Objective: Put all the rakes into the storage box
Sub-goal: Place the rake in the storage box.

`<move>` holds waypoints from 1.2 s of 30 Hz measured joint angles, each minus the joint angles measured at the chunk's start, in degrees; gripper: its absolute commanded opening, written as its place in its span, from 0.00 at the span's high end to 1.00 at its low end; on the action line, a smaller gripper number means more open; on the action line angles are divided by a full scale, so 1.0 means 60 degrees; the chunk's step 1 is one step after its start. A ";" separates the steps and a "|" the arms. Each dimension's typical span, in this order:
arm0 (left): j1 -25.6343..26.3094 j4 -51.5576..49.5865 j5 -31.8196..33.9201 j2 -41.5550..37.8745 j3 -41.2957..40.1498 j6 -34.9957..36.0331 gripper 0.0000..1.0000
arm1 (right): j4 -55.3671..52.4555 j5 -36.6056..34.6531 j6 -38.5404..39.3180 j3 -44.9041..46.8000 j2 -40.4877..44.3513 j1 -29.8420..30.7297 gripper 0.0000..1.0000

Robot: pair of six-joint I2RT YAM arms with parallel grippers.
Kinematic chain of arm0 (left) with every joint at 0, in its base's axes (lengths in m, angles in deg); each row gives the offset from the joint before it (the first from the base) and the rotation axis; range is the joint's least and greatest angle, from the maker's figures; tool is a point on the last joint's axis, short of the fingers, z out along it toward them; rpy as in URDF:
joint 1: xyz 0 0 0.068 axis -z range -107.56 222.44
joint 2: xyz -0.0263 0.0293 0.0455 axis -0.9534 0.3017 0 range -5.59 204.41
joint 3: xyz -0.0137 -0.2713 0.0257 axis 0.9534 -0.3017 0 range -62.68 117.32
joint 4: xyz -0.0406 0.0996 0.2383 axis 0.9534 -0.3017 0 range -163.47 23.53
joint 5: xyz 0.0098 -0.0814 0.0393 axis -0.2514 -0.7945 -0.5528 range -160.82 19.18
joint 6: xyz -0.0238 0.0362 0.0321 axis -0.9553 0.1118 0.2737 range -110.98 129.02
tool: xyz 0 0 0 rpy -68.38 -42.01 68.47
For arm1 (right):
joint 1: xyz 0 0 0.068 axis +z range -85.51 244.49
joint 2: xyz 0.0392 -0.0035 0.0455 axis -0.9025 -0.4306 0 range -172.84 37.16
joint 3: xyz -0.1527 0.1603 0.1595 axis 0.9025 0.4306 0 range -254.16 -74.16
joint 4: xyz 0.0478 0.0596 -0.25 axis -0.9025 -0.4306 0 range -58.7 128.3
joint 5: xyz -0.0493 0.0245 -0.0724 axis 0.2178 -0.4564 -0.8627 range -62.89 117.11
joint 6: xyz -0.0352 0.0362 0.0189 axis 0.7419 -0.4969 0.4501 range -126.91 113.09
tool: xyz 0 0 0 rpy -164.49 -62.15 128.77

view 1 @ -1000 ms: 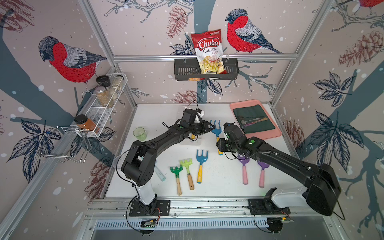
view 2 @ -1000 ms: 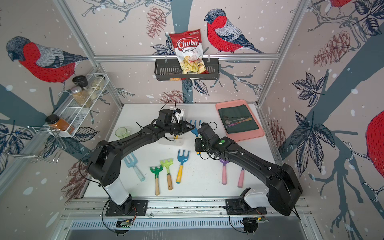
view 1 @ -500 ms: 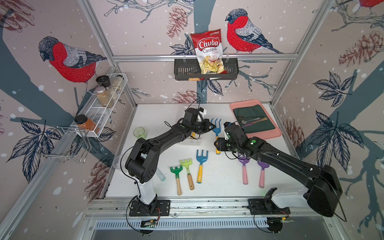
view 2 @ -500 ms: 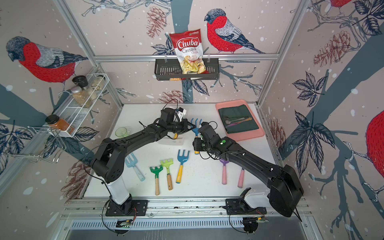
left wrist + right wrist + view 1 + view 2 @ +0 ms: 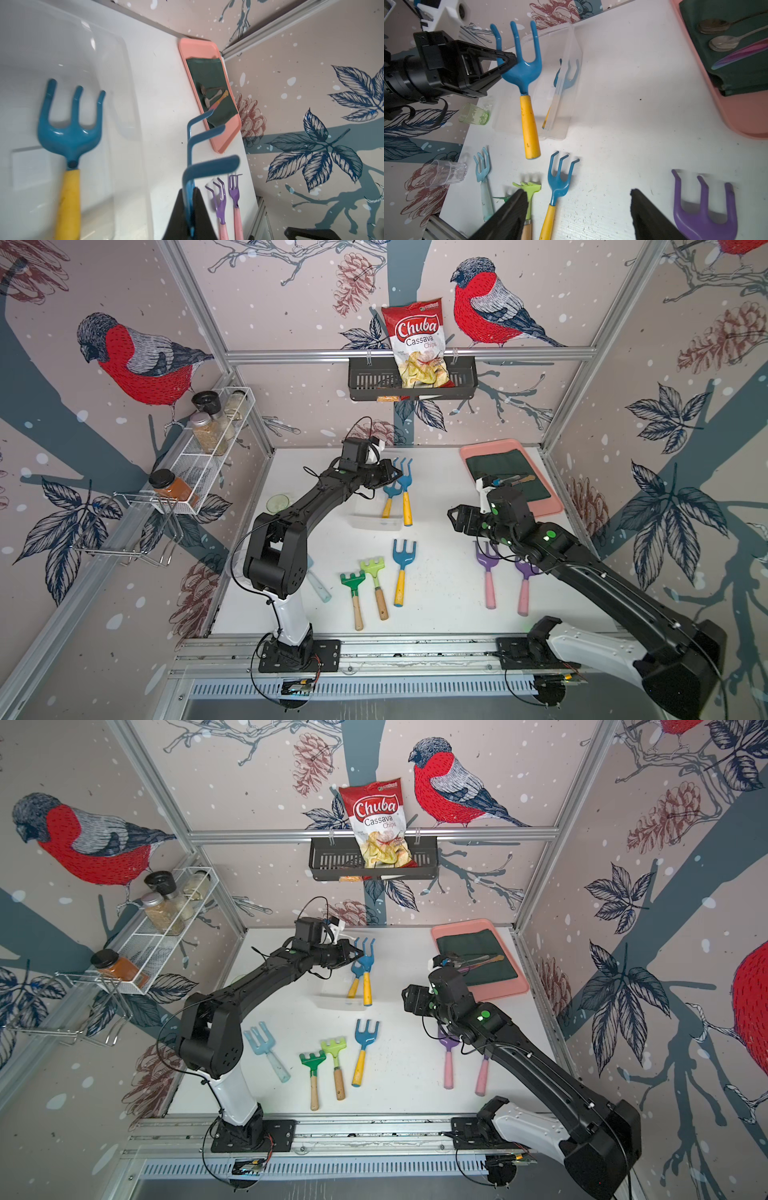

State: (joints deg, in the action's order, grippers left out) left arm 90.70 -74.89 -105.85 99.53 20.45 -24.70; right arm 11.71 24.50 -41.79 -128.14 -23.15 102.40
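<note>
Since a second ago your right gripper (image 5: 577, 194) has let go and backed off toward the pink tray (image 5: 550, 512); its fingers are spread and empty. Your left gripper (image 5: 511, 60) now pinches the blue rake (image 5: 525, 70) by the head. The rake hangs at the edge of the storage box (image 5: 376, 524), not inside. Another rake (image 5: 68, 133) already lies in the box. Left to do: lower and release.

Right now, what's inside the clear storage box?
One yellow-handled blue rake lies inside the storage box. A second rake is clamped in the left gripper, in the air, not inside. In both top views that arm covers the box's far end.
</note>
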 measured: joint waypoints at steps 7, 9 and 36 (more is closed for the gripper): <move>-0.0816 -0.0838 -0.0382 0.1107 0.1126 0.0729 1.00 | -0.0295 -0.0026 0.0011 0.0452 0.0503 -0.0470 0.20; -0.0896 -0.1013 -0.0423 0.1468 0.1366 0.0867 1.00 | -0.0321 -0.0018 0.0029 0.0546 0.0528 -0.0525 0.20; -0.0539 -0.1730 0.0033 0.4167 0.3042 0.1224 0.98 | -0.0357 0.0299 0.0324 0.1446 0.0725 -0.1249 0.20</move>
State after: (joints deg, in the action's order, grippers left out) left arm 87.47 -85.28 -105.65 124.53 38.70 -17.35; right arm 9.57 26.29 -39.84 -119.46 -18.80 94.91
